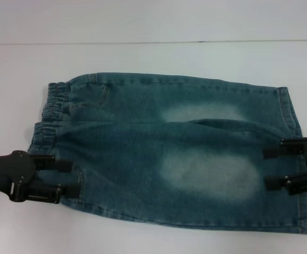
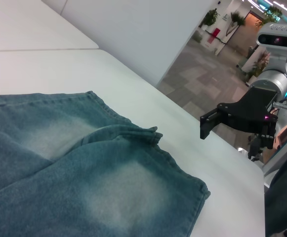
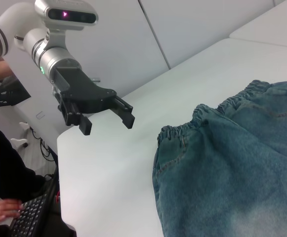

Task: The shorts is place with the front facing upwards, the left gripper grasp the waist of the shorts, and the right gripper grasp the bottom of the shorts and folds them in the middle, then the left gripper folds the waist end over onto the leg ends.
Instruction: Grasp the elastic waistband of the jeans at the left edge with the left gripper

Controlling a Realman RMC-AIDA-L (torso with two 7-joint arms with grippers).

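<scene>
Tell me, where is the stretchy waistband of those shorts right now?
In the head view, the waist lies at the shorts' left end on the table, by the open left hand.

the left gripper (image 3: 106, 117) is a matte black two-fingered claw with blocky square-tipped fingers, on a silver wrist cylinder with a green light; above sits a grey camera housing, lens glowing pink; the right gripper (image 2: 208, 126) looks alike, its wrist perhaps silver-ringed.
</scene>
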